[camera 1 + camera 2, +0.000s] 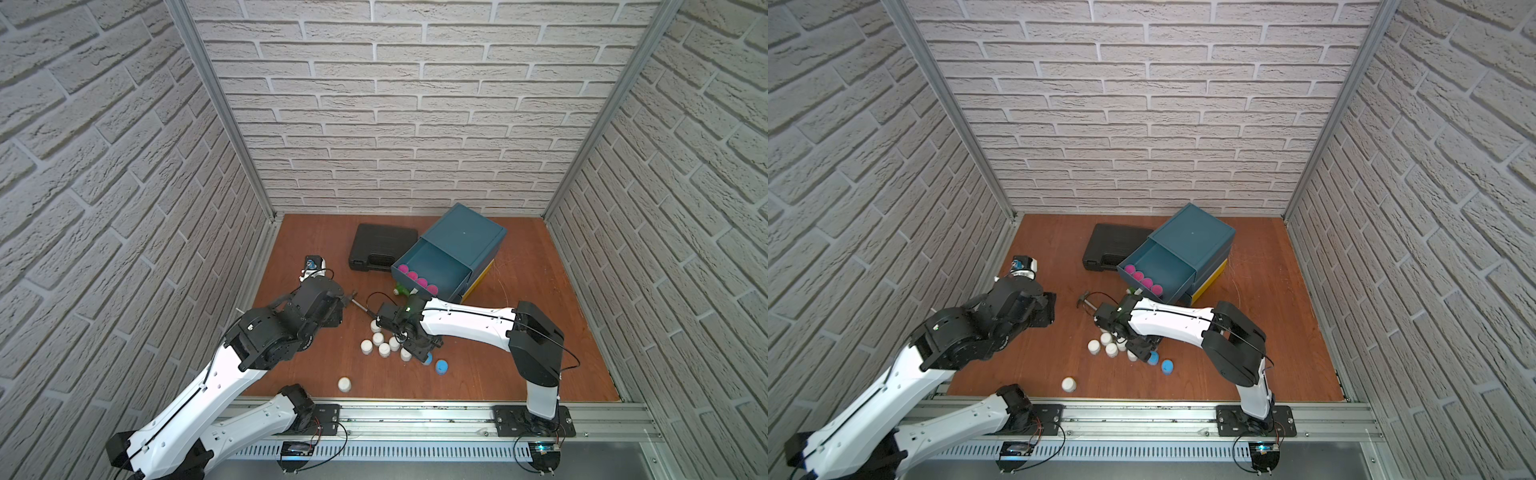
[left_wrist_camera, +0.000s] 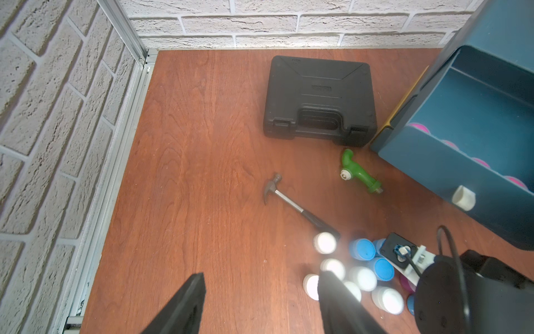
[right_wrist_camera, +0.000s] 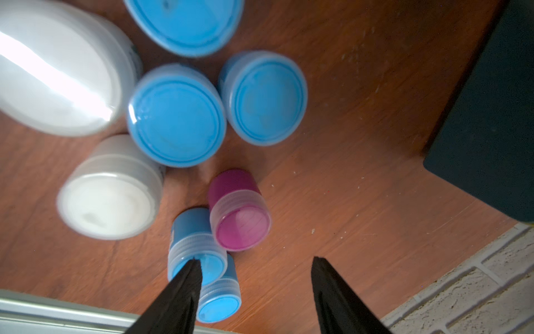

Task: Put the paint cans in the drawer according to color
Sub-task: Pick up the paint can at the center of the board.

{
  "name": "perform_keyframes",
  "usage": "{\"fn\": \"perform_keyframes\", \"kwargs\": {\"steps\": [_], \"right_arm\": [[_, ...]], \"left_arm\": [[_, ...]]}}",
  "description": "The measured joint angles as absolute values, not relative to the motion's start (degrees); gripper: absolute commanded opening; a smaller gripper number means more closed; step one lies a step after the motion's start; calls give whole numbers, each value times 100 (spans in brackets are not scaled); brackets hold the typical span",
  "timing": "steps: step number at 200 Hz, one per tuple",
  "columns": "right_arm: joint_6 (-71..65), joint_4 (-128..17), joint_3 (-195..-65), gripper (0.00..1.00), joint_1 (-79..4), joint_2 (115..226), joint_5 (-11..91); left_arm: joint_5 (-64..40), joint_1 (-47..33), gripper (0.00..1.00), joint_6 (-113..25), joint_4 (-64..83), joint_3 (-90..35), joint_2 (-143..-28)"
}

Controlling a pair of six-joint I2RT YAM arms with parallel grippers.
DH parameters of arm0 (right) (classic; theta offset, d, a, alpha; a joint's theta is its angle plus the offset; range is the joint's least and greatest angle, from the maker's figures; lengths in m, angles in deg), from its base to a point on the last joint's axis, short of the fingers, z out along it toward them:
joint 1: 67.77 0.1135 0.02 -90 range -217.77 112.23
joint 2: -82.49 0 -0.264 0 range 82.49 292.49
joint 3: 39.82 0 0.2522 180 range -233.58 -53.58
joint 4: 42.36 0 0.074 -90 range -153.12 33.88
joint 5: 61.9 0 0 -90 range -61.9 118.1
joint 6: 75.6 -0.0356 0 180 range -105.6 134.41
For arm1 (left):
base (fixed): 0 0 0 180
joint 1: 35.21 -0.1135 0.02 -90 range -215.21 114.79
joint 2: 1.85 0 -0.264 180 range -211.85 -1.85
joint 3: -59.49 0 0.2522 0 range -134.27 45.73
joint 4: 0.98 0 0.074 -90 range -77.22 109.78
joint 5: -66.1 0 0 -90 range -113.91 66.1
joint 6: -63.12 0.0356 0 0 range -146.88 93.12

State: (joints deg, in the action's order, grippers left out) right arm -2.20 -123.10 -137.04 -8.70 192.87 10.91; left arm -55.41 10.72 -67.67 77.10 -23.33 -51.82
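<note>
The teal drawer (image 1: pixel 440 266) stands pulled open, with a row of magenta paint cans (image 1: pixel 417 279) along its front wall. Loose white cans (image 1: pixel 382 343) cluster on the floor, with blue cans (image 1: pixel 441 366) beside them and one white can (image 1: pixel 344 384) apart near the front rail. My right gripper (image 3: pixel 255 263) hangs open above this cluster. One magenta can (image 3: pixel 239 222) stands just beyond its fingertips, next to two blue cans (image 3: pixel 199 254), and nothing lies between the jaws. My left gripper (image 2: pixel 263 276) is open and empty over bare floor, beside the white cans (image 2: pixel 325 242).
A hammer (image 2: pixel 291 202) and a green toy drill (image 2: pixel 358 173) lie between the cans and a black case (image 2: pixel 318 101). The drawer unit (image 1: pixel 465 232) has a yellow drawer (image 1: pixel 482 278) below. Brick walls close three sides, and a metal rail (image 1: pixel 415 415) runs along the front.
</note>
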Motion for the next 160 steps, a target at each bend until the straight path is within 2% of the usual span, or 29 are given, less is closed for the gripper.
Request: {"fn": "perform_keyframes", "kwargs": {"steps": [73,118,160], "right_arm": [[-344,-12118,-13726,64,-938,19561,1170],[-381,-11984,-13722,61,-1001,19877,1264],[-436,-11925,-13650,48,-1006,19908,1310]], "left_arm": [[-5445,1072,66,-6765,7596,-2333,-5156],[-5421,1072,66,-6746,7528,-2333,-5176],[-5401,1072,66,-6711,7447,-2333,-5206]]}}
